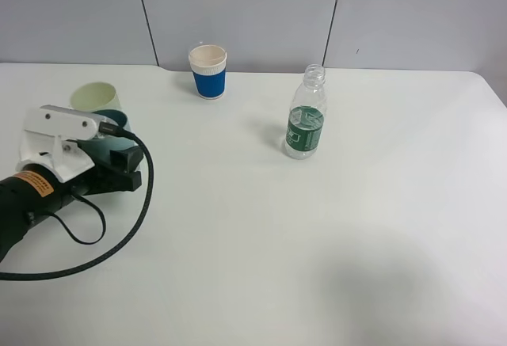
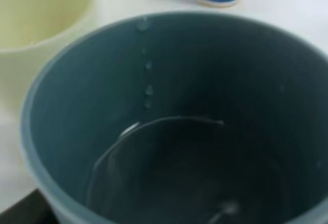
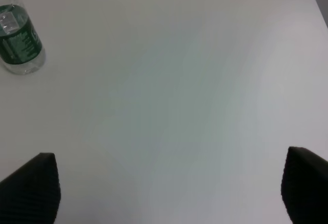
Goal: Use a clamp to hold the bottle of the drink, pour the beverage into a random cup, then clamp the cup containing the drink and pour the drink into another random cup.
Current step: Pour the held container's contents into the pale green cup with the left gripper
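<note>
At far left, left gripper (image 1: 125, 169) clamps the teal tumbler (image 1: 116, 118), water (image 2: 195, 167) inside, just beside the pale green cup (image 1: 95, 95). Risk: tilting fast or off-rim could spill water, or nudge that cup over. Right gripper (image 3: 171, 183) open, empty.

The right gripper (image 3: 168, 187) hangs over the bare white counter (image 3: 169, 90), its two black ribbed fingers (image 3: 33, 188) spread wide, only counter showing between them. The bottle (image 3: 18, 42), clear with a dark green label, stands well apart from it, seemingly upright, its neck cut off by the frame.
</note>
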Robot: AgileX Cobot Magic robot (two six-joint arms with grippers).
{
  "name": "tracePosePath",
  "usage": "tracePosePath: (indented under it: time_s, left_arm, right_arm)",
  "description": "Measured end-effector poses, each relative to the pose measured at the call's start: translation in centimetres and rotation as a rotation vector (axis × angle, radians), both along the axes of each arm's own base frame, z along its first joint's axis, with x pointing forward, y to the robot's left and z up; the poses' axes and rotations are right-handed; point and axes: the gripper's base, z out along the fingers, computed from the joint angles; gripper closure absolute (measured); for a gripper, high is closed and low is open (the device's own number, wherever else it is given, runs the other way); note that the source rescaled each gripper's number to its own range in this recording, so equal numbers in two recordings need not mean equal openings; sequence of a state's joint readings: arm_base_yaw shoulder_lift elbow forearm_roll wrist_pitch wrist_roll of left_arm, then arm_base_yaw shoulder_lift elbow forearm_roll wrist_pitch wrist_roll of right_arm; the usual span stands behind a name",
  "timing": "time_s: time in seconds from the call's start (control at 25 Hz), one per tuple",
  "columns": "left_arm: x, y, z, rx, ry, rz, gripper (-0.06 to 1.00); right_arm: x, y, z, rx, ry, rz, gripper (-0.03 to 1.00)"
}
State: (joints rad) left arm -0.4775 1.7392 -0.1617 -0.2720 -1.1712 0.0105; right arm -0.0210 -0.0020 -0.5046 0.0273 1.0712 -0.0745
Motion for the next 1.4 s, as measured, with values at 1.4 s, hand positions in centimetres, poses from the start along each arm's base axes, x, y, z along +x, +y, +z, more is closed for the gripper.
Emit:
tracePosePath:
  time_s: [1.4]
  left_arm:
    - [4.3, 7.6, 4.9, 0.142, -0.183, 0.384, 0.92]
  right_arm:
    - [0.0, 0.0, 0.0, 0.0, 0.0, 0.0, 0.15]
